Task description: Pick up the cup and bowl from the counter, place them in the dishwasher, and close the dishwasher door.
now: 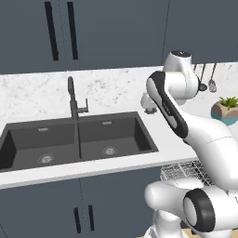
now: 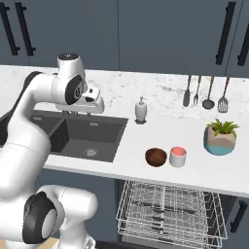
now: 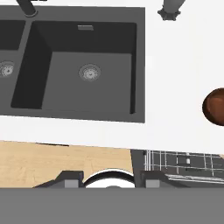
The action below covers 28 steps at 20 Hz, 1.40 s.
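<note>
Nearest the lens, at the bottom centre of the hand view: the gripper (image 3: pixel 112 181), its two dark fingertips (image 3: pixel 70 179) standing apart with nothing between them, hanging over the front edge of the counter (image 3: pixel 175 65) above wooden floor. Upper left of that view: the dark double sink (image 3: pixel 87 65). Right edge, mid-height: the bowl (image 3: pixel 215 106), half cut off by the frame. Lower right: part of the white wire rack (image 3: pixel 183 162).

In the right base view, lower centre: the rack (image 2: pixel 170 209) of the dishwasher, pulled out under the counter. Just above it, on the counter (image 2: pixel 160 141): the bowl (image 2: pixel 156 156) and the cup (image 2: pixel 178 156), side by side, just apart, both upright. Soap dispenser (image 2: pixel 141 110) further up; plant pot (image 2: pixel 221 138) at mid right.
</note>
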Motion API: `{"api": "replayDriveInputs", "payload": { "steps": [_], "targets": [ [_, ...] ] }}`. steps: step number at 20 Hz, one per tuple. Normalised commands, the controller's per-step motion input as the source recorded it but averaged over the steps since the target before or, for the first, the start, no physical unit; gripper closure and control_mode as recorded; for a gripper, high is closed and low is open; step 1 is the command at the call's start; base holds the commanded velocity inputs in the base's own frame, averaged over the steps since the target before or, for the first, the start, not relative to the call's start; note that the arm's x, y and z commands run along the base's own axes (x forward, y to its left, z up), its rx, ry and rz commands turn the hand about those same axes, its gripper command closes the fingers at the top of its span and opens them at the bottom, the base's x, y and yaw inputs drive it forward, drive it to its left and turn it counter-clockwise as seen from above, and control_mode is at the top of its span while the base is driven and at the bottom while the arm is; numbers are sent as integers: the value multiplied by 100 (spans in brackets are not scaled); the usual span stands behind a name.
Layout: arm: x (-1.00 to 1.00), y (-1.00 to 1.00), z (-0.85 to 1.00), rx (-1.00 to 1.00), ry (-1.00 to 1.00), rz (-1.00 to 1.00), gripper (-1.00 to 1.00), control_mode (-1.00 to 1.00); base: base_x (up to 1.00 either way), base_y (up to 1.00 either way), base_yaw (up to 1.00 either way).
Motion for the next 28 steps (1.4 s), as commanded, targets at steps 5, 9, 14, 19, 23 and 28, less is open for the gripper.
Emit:
{"api": "replayDriveInputs", "payload": {
  "steps": [5, 9, 14, 19, 23, 28],
  "targets": [
    [0, 0, 0, 0, 0, 0, -100, 100, -5, 0, 0],
    [0, 0, 0, 0, 0, 0, -100, 100, -21, 0, -10],
    [0, 0, 0, 0, 0, 0, -100, 100, -1, 16, -48],
    [0, 0, 0, 0, 0, 0, -100, 100, 0, 53, -56],
    [0, 0, 0, 0, 0, 0, -100, 100, 0, 68, -61],
    [0, 0, 0, 0, 0, 0, -100, 100, 3, 57, -63]
  ]
}}
